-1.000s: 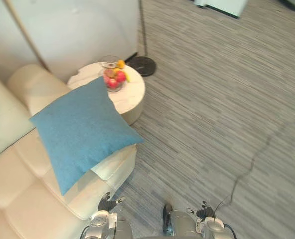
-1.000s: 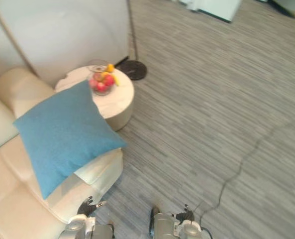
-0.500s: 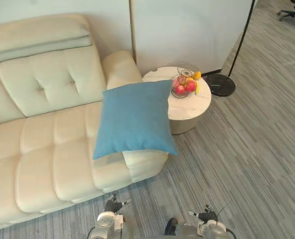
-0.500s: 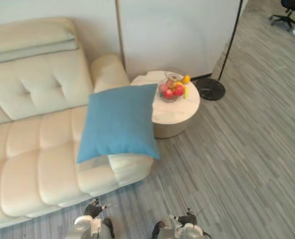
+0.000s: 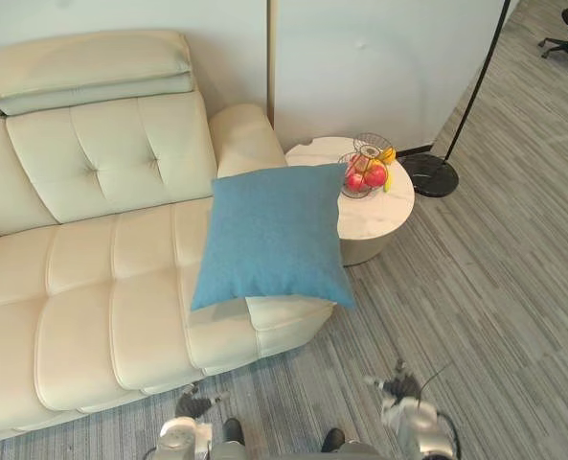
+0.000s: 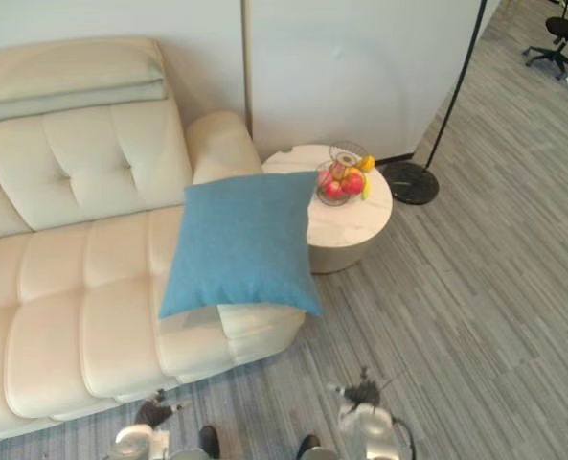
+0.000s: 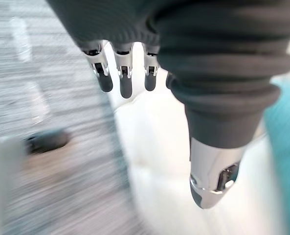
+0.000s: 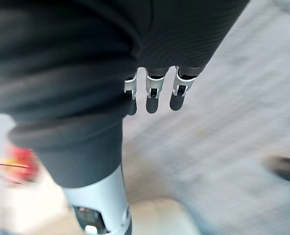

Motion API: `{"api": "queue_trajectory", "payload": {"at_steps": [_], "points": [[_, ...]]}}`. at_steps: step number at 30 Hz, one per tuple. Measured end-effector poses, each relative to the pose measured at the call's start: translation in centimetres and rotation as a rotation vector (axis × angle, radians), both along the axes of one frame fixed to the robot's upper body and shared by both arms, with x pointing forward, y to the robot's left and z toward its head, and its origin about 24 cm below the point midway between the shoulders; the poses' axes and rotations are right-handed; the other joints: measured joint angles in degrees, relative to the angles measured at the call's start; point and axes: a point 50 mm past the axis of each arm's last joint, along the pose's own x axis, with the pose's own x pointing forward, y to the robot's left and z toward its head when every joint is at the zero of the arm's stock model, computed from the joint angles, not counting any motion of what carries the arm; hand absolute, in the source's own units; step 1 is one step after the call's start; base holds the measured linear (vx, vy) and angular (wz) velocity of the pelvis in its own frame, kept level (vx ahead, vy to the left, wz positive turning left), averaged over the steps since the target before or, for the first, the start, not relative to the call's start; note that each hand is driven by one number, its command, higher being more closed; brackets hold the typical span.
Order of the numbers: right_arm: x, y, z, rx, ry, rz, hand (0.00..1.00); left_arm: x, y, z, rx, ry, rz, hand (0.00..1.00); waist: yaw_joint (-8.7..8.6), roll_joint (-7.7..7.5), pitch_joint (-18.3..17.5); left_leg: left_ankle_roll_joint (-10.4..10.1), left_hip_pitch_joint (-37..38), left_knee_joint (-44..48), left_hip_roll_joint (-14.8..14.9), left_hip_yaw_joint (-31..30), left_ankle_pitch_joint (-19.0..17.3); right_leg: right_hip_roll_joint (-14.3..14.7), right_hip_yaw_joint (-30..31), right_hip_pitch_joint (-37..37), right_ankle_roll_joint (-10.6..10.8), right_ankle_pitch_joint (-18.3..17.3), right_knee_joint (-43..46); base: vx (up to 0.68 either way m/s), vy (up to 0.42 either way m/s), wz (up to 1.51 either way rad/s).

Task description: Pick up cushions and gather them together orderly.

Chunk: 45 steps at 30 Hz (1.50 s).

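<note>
In front of the sofa [image 5: 82, 287], low over the floor [image 5: 494, 316], both hands are held empty. The left hand's fingers [image 7: 125, 81] are straight and slightly apart, the thumb well clear of them, and nothing is clasped. The right hand's fingers [image 8: 152, 100] are likewise straight and closed on nothing.

The left hand [image 5: 194, 402] hangs just off the sofa's front face. The right hand [image 5: 397, 388] hangs over open floor, past the sofa's arm end.

The blue cushion [image 5: 274, 235] lies up and forward of both hands, on the sofa's end seat by the armrest. It is roughly square, so no long axis is given. Its lower edge lies back from the seat's front, and that edge faces the fingers. The right hand is judged slightly nearer, being almost below the cushion's lower corner. A reach up and forward is called for.

The cushion's upper corner overlaps the round desk [image 5: 379, 206] beside the sofa, close to the fruit basket [image 5: 367, 175]. Whether it rests on the desk cannot be told. The sofa's far end is cut off, so further cushions there cannot be ruled out.
</note>
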Motion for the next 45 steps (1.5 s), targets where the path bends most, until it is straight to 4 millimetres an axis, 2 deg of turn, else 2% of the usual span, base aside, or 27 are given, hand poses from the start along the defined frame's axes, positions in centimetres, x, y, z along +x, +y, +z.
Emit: {"api": "queue_trajectory", "payload": {"at_steps": [2, 5, 7, 9, 11, 12, 14, 15, 17, 18, 20, 21, 22, 29, 36, 39, 40, 41, 43, 45], "points": [[1.9, -1.3, 2.4, -0.036, -0.121, -0.033, 0.0, 1.1, 2.5, 1.8, 0.042, -0.106, 0.1, 0.0, 0.0, -0.17, 0.08, 0.43, 0.45, -2.46, -0.56, 0.1, 1.47, 0.1, 0.52, -0.3, 0.14, 0.98, -1.29, -0.07, 0.04, -0.05], [3.3, -1.8, 4.0, -0.057, -0.195, -0.049, 0.0, 2.0, 4.5, 3.4, 0.086, -0.189, 0.17, 0.0, 0.05, -0.41, 0.19, 0.63, -0.36, -2.67, -0.8, 0.33, 1.74, 0.1, 1.15, -1.15, 0.34, 1.57, -1.87, -0.06, 0.038, -0.06], [5.1, -2.1, 5.8, -0.054, -0.276, -0.06, 0.0, 2.9, 6.2, 5.0, 0.121, -0.266, 0.234, 0.0, 0.26, -0.48, 0.35, 0.73, -1.02, -2.68, -0.93, 0.4, 1.81, 0.1, 1.42, -1.67, 0.3, 2.06, -2.42, -0.02, 0.016, -0.02], [6.2, -2.0, 6.8, -0.042, -0.324, -0.064, 0.0, 3.8, 6.8, 6.2, 0.132, -0.326, 0.26, 0.0, 0.74, -0.47, 0.35, 0.75, -1.47, -2.68, -0.93, 0.3, 1.83, 0.3, 1.39, -1.71, 0.3, 2.41, -3.16, 0.0, 0.003, 0.02], [7.9, -1.8, 8.5, -0.044, -0.384, -0.035, 0.0, 6.0, 7.1, 7.9, 0.144, -0.405, 0.256, 0.0, 1.93, -0.45, 1.3, 0.76, -2.37, -2.63, -0.84, -0.18, 2.25, 0.52, 1.12, -1.92, 0.21, 3.09, -3.84, 0.01, -0.002, 0.09], [8.3, -1.8, 8.9, -0.051, -0.397, -0.022, 0.0, 6.6, 7.2, 8.4, 0.147, -0.426, 0.251, 0.0, 1.98, -0.48, 1.47, 0.83, -2.83, -2.64, -0.84, -0.51, 2.49, 0.52, 1.11, -2.24, 0.21, 3.17, -3.87, 0.01, 0.003, 0.22], [10.4, -1.5, 11.2, -0.073, -0.466, 0.014, 0.0, 9.4, 7.3, 10.9, 0.149, -0.538, 0.238, 0.0, 2.32, -0.54, 2.59, 0.93, -5.56, -2.54, -0.74, -2.2, 3.33, 0.7, 1.19, -3.99, -0.37, 3.71, -3.87, 0.02, 0.015, 0.36], [10.9, -1.5, 11.8, -0.073, -0.486, 0.02, 0.0, 10.0, 7.3, 11.5, 0.15, -0.564, 0.233, 0.0, 2.45, -0.58, 3.23, 0.93, -6.01, -2.22, -0.69, -2.48, 3.39, 0.74, 1.29, -4.21, -0.62, 3.91, -3.87, 0.01, 0.02, 0.3], [12.9, -1.0, 14.6, -0.065, -0.574, 0.031, 0.0, 12.6, 7.1, 14.1, 0.167, -0.651, 0.204, 0.0, 2.88, -0.69, 5.04, 0.95, -8.91, -0.17, -0.4, -3.27, 3.35, 0.76, 1.75, -5.62, -1.18, 4.78, -3.78, -0.02, 0.031, 0.23], [13.3, -0.8, 15.2, -0.068, -0.591, 0.035, 0.0, 13.0, 7.1, 14.6, 0.17, -0.668, 0.2, 0.0, 2.95, -0.69, 5.43, 0.98, -9.43, 0.1, -0.31, -3.34, 3.33, 0.82, 1.94, -5.95, -1.42, 5.06, -3.78, -0.03, 0.042, 0.15], [14.9, -0.4, 17.7, -0.061, -0.662, 0.041, 0.0, 14.8, 7.3, 17.2, 0.183, -0.754, 0.194, 0.0, 3.14, -0.8, 7.39, 1.41, -12.0, 2.12, -0.01, -3.7, 3.01, 0.84, 3.04, -7.59, -1.35, 6.25, -3.69, -0.06, 0.058, 0.07], [15.3, -0.4, 18.3, -0.063, -0.676, 0.037, 0.0, 15.2, 7.3, 17.8, 0.188, -0.775, 0.196, 0.0, 3.15, -0.82, 7.8, 1.52, -12.78, 2.72, 0.03, -3.89, 2.94, 0.8, 3.01, -8.0, -1.37, 6.41, -3.67, -0.09, 0.06, 0.11], [16.0, -0.5, 19.5, -0.071, -0.703, 0.033, 0.0, 16.1, 7.2, 19.3, 0.195, -0.822, 0.19, 0.0, 3.11, -0.91, 9.22, 1.77, -13.94, 3.88, 0.19, -4.23, 2.7, 0.6, 3.03, -8.51, -1.51, 6.61, -3.61, -0.06, 0.027, 0.08], [18.2, -1.5, 24.5, -0.073, -0.803, -0.035, 0.0, 19.6, 6.0, 25.0, 0.106, -1.014, 0.183, 0.0, 3.23, -0.04, 14.36, 2.19, -22.51, 10.89, 0.98, -4.88, 1.67, 0.31, 3.62, -14.6, -1.44, 6.76, -1.61, -0.12, 0.028, 0.0], [19.3, -1.7, 27.1, 0.003, -0.855, -0.074, 0.0, 22.1, 3.4, 27.5, 0.047, -1.071, 0.106, 0.0, 2.7, 2.06, 17.92, 2.37, -27.55, 12.16, 1.39, -5.26, 2.56, 1.02, 4.25, -19.17, -1.7, 7.65, -1.47, -0.1, 0.0, -0.04], [20.1, -0.9, 29.0, 0.054, -0.89, -0.062, 0.0, 23.4, 1.8, 29.6, 0.046, -1.104, 0.039, 0.0, 2.65, 2.36, 18.46, 2.55, -29.42, 10.69, 1.3, -4.95, 4.39, 1.05, 4.64, -22.05, -1.96, 8.31, -1.33, -0.04, -0.008, -0.05], [20.7, -0.1, 30.7, 0.076, -0.922, -0.038, 0.0, 24.1, 0.8, 31.1, 0.047, -1.131, 0.003, 0.0, 2.55, 2.43, 19.54, 2.61, -29.75, 9.82, 1.24, -4.91, 5.19, 1.09, 4.65, -22.8, -2.12, 8.57, -1.33, 0.0, 0.0, 0.0], [20.7, 0.0, 30.9, 0.079, -0.926, -0.035, 0.0, 24.2, 0.7, 31.2, 0.046, -1.134, -0.002, 0.0, 2.55, 2.4, 19.7, 2.63, -29.76, 9.77, 1.24, -4.89, 5.24, 1.1, 4.67, -22.87, -2.13, 8.58, -1.33, 0.0, 0.0, 0.0], [21.1, 1.2, 33.3, 0.113, -0.984, 0.011, 0.0, 24.8, -0.5, 32.6, 0.036, -1.164, -0.049, 0.0, 2.45, 2.39, 20.2, 2.59, -30.61, 8.38, 1.15, -4.8, 6.2, 1.16, 4.79, -24.29, -2.29, 8.82, -1.35, 0.0, 0.0, 0.0], [21.3, 2.0, 34.8, 0.123, -1.02, 0.041, 0.0, 25.1, -1.2, 33.4, 0.031, -1.179, -0.072, 0.0, 2.34, 2.44, 20.5, 2.59, -30.9, 7.09, 1.06, -4.79, 7.11, 1.23, 4.77, -25.19, -2.43, 9.08, -1.44, 0.0, 0.0, 0.0]]}}
